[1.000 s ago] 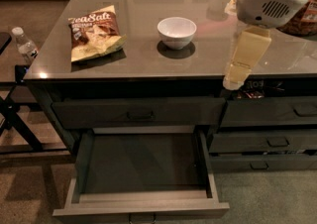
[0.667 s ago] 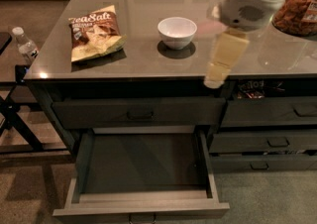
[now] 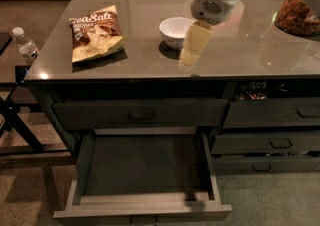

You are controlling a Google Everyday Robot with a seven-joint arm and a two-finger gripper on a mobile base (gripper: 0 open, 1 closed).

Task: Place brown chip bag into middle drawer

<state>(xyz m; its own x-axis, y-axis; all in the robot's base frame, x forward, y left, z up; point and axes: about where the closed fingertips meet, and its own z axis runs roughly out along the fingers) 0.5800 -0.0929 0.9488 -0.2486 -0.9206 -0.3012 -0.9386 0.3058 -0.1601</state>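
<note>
The brown chip bag (image 3: 96,32) lies flat on the left part of the grey countertop (image 3: 150,65), its "Sea Salt" lettering facing up. The middle drawer (image 3: 145,165) is pulled out below the counter's front, and its plain grey inside holds nothing. My gripper (image 3: 192,50), pale yellow under a white wrist, hangs over the counter just right of a white bowl (image 3: 176,31). It is well to the right of the bag and holds nothing that I can see.
The top drawer (image 3: 140,115) above the open one is shut. A clear jar of brown snacks (image 3: 300,12) stands at the counter's right. The right stack's top drawer (image 3: 255,92) shows snack packets. A water bottle (image 3: 25,45) and a dark folding frame (image 3: 15,125) stand to the left.
My gripper has moved left across the counter, from beyond the right of the bowl to right beside it. The bag, bowl and drawers have not moved.
</note>
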